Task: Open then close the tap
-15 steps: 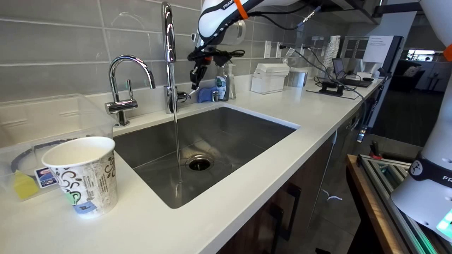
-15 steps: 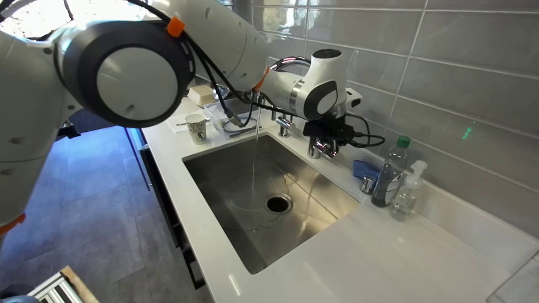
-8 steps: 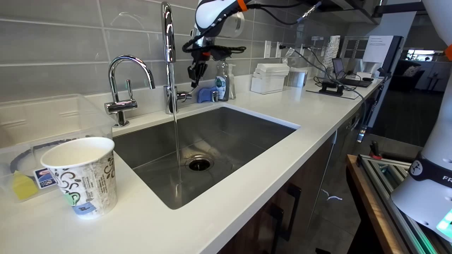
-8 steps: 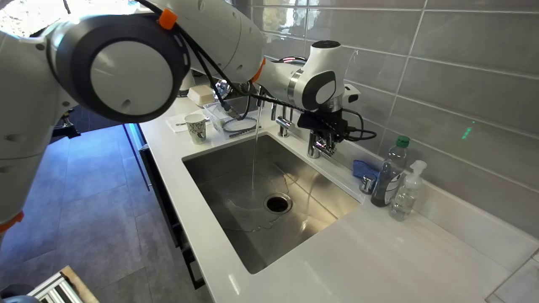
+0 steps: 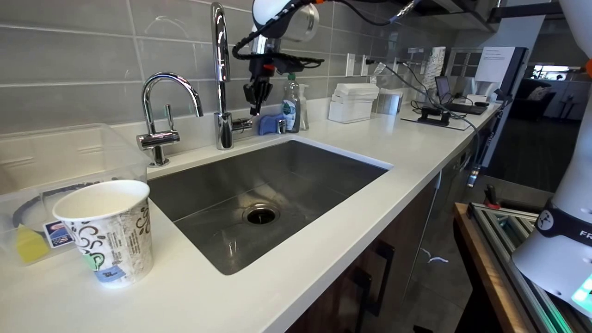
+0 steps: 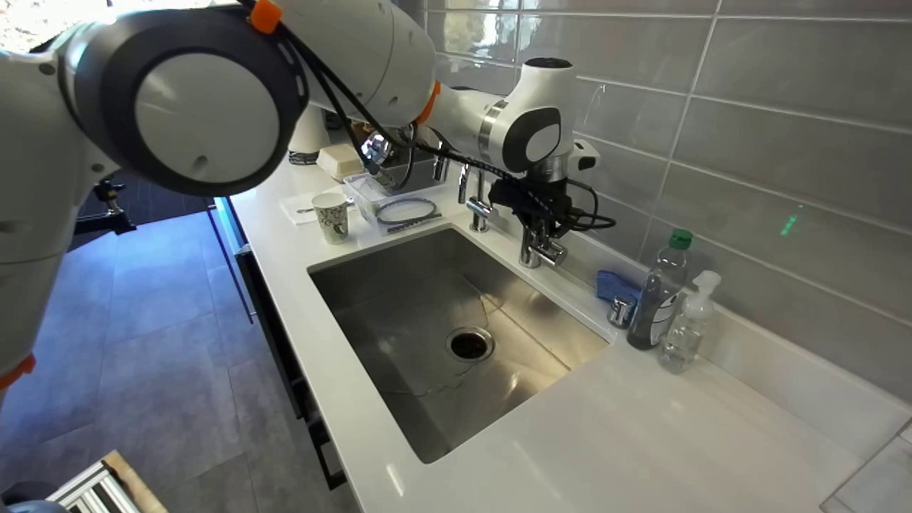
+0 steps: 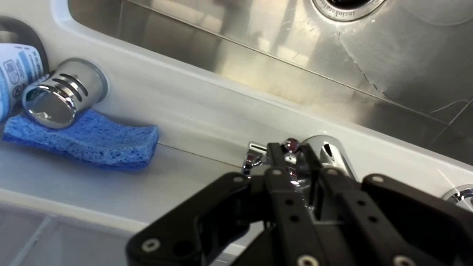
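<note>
- A tall, slim, chrome kitchen tap (image 5: pixel 223 69) with a dark hose section stood upright on a white counter (image 5: pixel 407 143), just behind the edge of a rectangular grey metal sink (image 6: pixel 399 356).
- A black 2-finger gripper (image 7: pixel 291 149) hung downward at the tap's small chrome side lever (image 5: pixel 242 124), its fingers (image 7: pixel 275 159) parted only slightly, chrome showing in the gap; whether they touched or held the lever could not be told.
- The gripper was positioned between the sink's edge and a grey tile wall (image 6: pixel 748 142); the counter's front edge ran well apart, across the sink.
- In the wrist view, a strip of counter separated the fingers from a bright blue sponge (image 7: pixel 85 138) beside a slotted chrome cylinder (image 7: pixel 70 92).
- A green-capped plastic bottle (image 6: pixel 659 299) and a clear pump bottle (image 6: pixel 687 331) stood farther along, well apart from the gripper.
- On the tap's opposite side stood a short chrome gooseneck faucet (image 5: pixel 159 138), apart from it.
- A swirl-printed paper cup (image 5: pixel 111 231) stood upright near the sink's corner in both exterior views.
</note>
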You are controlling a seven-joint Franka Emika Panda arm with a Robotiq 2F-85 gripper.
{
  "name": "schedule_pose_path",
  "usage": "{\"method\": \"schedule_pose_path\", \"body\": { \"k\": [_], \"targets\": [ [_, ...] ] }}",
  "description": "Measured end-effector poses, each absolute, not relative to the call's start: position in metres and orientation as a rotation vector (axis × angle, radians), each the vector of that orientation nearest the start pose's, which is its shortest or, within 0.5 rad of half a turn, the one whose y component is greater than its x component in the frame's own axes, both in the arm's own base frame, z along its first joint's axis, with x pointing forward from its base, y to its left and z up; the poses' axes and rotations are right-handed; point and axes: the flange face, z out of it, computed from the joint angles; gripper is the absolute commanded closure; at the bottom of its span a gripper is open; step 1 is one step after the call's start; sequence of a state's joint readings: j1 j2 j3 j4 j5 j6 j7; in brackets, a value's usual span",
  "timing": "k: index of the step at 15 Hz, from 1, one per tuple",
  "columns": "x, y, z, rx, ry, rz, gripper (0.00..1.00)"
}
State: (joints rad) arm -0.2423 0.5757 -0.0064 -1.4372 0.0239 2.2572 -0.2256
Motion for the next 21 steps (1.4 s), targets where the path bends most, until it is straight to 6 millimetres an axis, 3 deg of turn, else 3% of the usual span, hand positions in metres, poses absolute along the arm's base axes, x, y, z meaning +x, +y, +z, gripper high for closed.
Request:
{"method": "schedule_pose_path", "body": {
  "k": [4,8,14,21],
  "targets": [
    [0.715,-0.170,0.392,-3.157,0.050,-0.420,0.31],
    [0.713,-0.166,0.426,-3.160,0.048,-0.502,0.01],
    [0.682,-0.197,0.480,-3.217,0.069,-0.444,0.00],
    [0.596,-0.193,0.587,-3.242,0.176,-0.082,0.00]
  ]
}}
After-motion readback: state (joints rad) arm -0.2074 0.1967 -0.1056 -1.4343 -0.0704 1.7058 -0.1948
